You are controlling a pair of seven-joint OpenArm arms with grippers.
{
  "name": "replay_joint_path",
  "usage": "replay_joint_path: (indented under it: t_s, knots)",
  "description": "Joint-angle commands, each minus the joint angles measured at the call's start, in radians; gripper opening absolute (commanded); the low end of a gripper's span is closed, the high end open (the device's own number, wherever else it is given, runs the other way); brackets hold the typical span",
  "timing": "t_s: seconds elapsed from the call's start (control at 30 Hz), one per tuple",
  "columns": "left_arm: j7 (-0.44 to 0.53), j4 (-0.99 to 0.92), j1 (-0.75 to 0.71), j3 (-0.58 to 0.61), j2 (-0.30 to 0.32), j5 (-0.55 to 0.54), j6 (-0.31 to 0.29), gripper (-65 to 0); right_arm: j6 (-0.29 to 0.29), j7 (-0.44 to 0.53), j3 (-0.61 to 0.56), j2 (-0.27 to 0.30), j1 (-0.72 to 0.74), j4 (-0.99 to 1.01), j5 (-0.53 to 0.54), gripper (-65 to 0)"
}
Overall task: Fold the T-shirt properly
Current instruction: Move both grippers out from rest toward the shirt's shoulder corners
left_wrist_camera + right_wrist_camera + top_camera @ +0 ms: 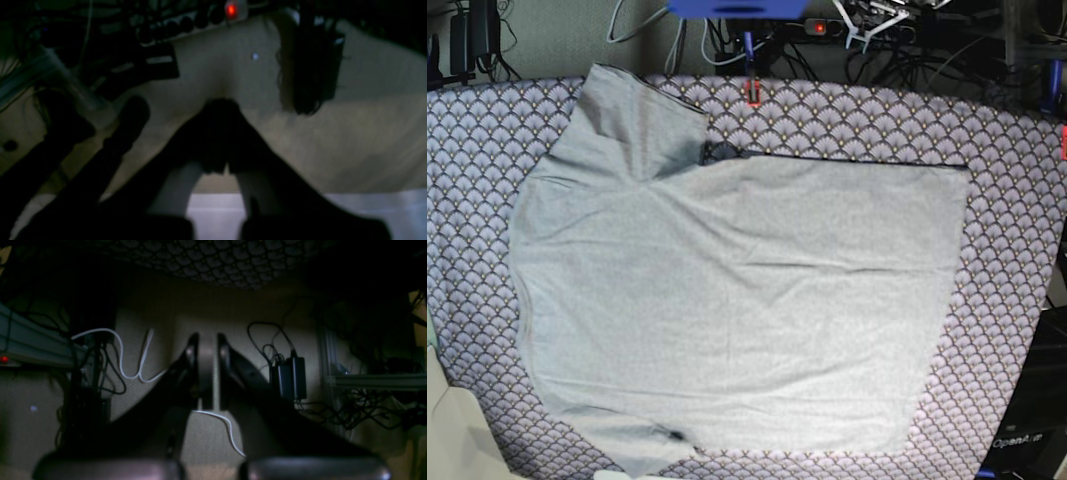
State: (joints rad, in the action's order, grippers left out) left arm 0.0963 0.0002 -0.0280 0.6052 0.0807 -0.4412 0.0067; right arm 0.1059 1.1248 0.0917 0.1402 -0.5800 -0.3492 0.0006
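The light grey T-shirt [737,300] lies spread flat and sideways on the purple-grey scallop-patterned cloth [1017,200]. Its hem is toward the right; one sleeve [632,120] points to the far left corner and the other [632,440] lies at the near left edge. Neither arm appears in the base view. In the left wrist view, my left gripper [219,110] is a dark shape with its fingers together, empty, over a dim pale surface. My right gripper [207,340] is nearly shut and empty too, facing the floor below the cloth's edge [217,260].
A power strip with a red light [819,27] and tangled cables run behind the table's far edge. Two black adapters [290,376] and a white cable [133,366] lie on the floor. A pale object [452,440] sits at the near left corner.
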Motion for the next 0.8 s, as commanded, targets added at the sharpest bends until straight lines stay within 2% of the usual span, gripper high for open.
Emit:
replay_joint_path:
  t_s: [0.0,0.07,0.13,0.23,0.37,0.5,0.77]
  knots:
    - [0.004,0.0,-0.005,0.0,0.001,-0.012,-0.001,-65.0,0.013,0.019,0.004,0.008,-0.022,0.0,0.006,-65.0]
    - [0.01,0.0,-0.005,0.0,0.0,-0.038,-0.003,-65.0,0.013,0.016,0.004,0.008,-0.019,0.0,0.006,-65.0]
    - [0.079,0.0,-0.008,0.0,0.0,-0.072,-0.003,-65.0,0.013,0.011,0.004,0.008,-0.018,0.0,0.006,-65.0]
    - [0.237,0.0,-0.043,0.005,0.0,-0.1,-0.004,-65.0,0.012,0.011,0.003,0.008,-0.008,0.0,0.006,-65.0]
    - [0.487,0.0,-0.111,0.031,0.0,-0.052,-0.006,-65.0,0.012,0.011,0.003,0.012,-0.005,0.0,0.006,-65.0]
    - [0.689,0.0,-0.171,0.065,-0.014,-0.014,-0.007,-65.0,0.012,0.011,0.001,0.014,-0.004,0.0,0.006,-65.0]
    - [1.095,0.0,-0.316,0.069,-0.009,-0.014,-0.007,-65.0,0.01,0.011,0.0,0.016,-0.004,0.0,0.005,-65.0]
